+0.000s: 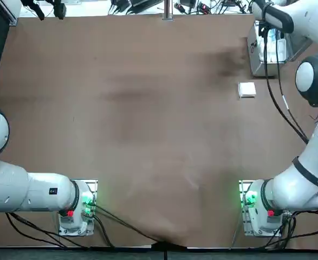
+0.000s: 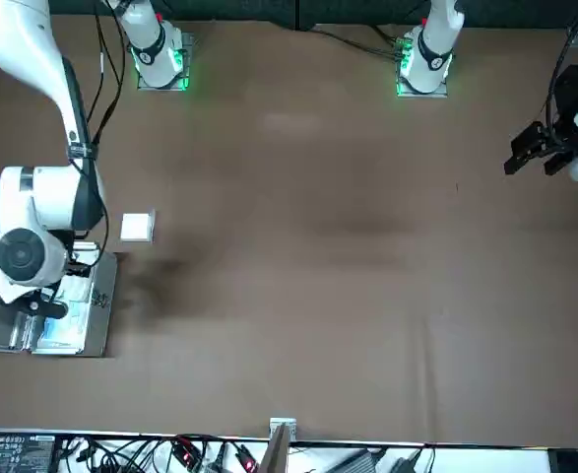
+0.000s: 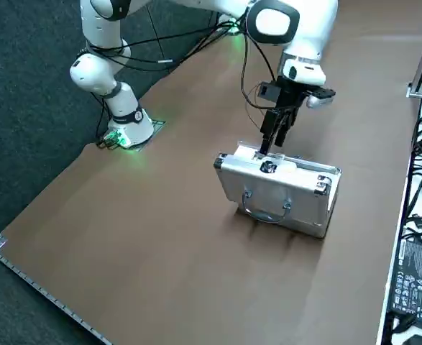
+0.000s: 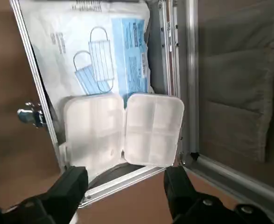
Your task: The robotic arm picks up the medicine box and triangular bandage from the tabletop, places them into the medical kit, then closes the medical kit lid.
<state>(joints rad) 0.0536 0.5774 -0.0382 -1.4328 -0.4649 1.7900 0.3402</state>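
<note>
1. Far right on the table, the medical kit [image 1: 264, 67] sits with its medical kit lid [image 4: 242, 172] open on its right side.
2. Over the kit, the right gripper [image 4: 127, 173] has its fingers spread wide, gripping nothing.
3. Inside lie a mask packet [image 4: 57, 53] and a white two-lobed item [image 4: 94, 130] with faint dividers.
4. One small white squarish item [image 1: 247, 90] rests on the tabletop, just nearer than the kit.

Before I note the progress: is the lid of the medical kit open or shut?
Open: the lid is swung back, and a mask packet shows inside.
</note>
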